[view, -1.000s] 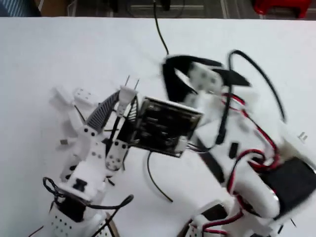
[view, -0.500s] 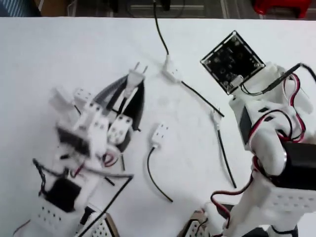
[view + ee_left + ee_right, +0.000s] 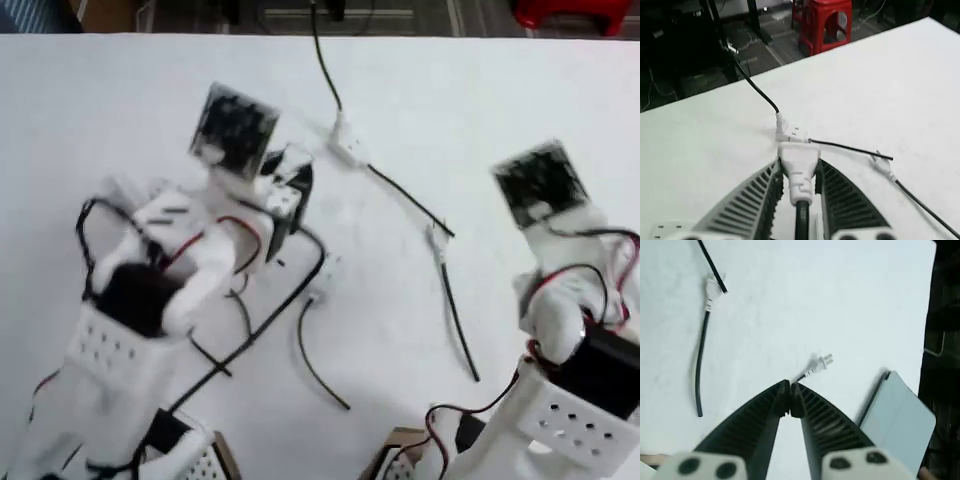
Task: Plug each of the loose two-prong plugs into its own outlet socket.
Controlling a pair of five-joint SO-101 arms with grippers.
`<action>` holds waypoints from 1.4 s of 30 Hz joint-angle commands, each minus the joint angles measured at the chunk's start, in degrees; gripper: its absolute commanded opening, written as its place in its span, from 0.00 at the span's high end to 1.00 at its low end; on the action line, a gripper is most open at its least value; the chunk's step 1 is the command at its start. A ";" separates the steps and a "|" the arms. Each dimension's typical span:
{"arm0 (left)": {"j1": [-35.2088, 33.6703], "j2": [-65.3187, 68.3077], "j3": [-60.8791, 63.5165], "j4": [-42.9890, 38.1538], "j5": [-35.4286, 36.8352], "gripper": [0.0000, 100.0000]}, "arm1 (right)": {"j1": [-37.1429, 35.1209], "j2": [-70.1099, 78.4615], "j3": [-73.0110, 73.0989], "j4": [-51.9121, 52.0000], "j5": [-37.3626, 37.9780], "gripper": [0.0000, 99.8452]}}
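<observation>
Your left pincer is clamped on a white two-prong plug. Its ribbed fingers press the plug's sides, and the black cord trails back between them. Just ahead of the pincer's tips, a white outlet socket lies on the white surface on its own black lead. Expect the plug to be light, hard, smooth plastic, so it may twist or slide back in the grip when it meets the socket. Hold it by the body, as here, and never by the thin prongs, which could bend. The socket looks loose and light too, and will likely skid away when pushed unless it is braced. Farther ahead and off to one side lies another plug, on a cord that will probably be springy. Your right pincer is closed together with nothing between its fingers. Just beyond its tips lies a small plug, prong end farthest from the pincer.
</observation>
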 commanded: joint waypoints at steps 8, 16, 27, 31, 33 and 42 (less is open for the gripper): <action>-0.22 23.52 -25.76 19.08 0.35 0.98 | 20.62 -15.87 30.59 -14.73 19.34 0.98; 0.40 40.22 -48.35 37.80 0.35 0.98 | 21.67 -24.84 45.98 -16.04 22.07 0.98; 6.20 56.66 -54.15 41.85 3.34 0.97 | 24.04 -35.03 56.44 -15.96 22.07 0.98; 3.21 61.14 -53.98 41.85 12.66 0.97 | 26.51 -39.69 60.48 -16.22 22.15 0.98; 2.51 62.46 -54.15 41.85 13.19 0.97 | 26.86 -42.59 61.71 -16.22 22.15 0.98; 4.35 63.60 -53.19 39.65 13.45 0.97 | 26.51 -51.82 68.57 -16.22 22.15 0.98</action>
